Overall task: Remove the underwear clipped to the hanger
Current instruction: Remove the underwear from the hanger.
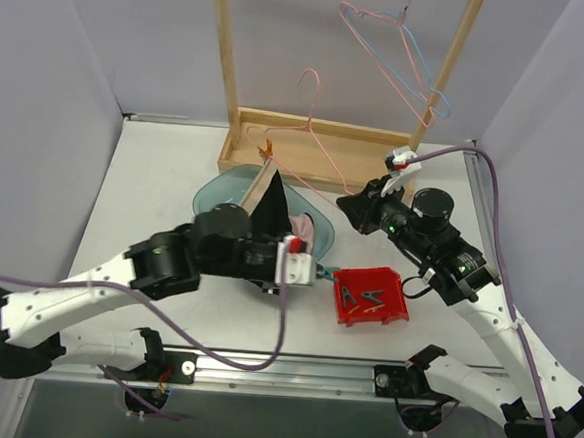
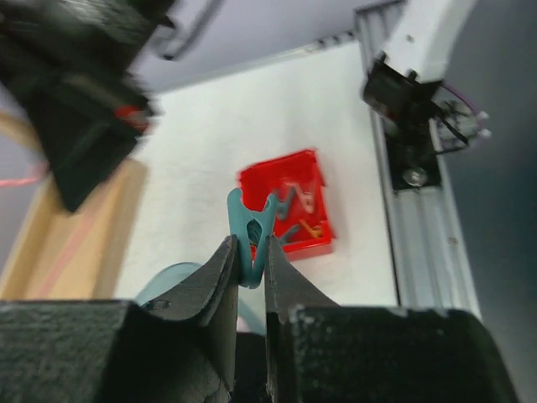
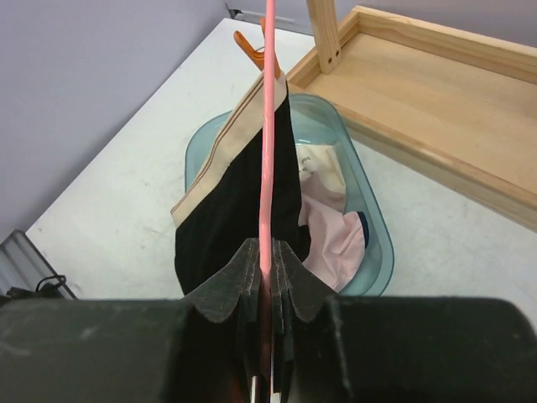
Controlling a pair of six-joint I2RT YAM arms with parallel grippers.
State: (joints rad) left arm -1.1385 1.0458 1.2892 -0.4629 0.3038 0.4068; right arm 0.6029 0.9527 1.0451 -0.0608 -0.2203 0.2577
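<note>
Pinching a teal clothespin (image 2: 252, 228) w/ left gripper (image 2: 250, 252), jaws pressed onto its sides, peg mouth pointing fwd toward red bin (image 2: 289, 206) w/ other pegs inside

Clamped tight on pink hanger (image 3: 270, 126) wire w/ right gripper (image 3: 268, 267), nothing else in that pinch

Hanging off that wire: black briefs (image 3: 243, 210) w/ beige waistband, draped down over teal basin (image 3: 379, 252), far corner fastened by orange clothespin (image 3: 252, 46); no peg visible on near corner. Lying in basin: pale pink briefs (image 3: 331, 239), one w/ dark trim

Key relation, prob: long axis of black briefs slanting down and away from hanger bar, from orange clothespin at far end. From left gripper: off to its left & further out, opposite side from bin. Nearer to briefs & free to work once peg dropped: left arm

Judged next: release teal clothespin over bin, just ahead of the tips, then reach across basin to orange clothespin. Risk: hanger swinging if wire pinch slips
</note>
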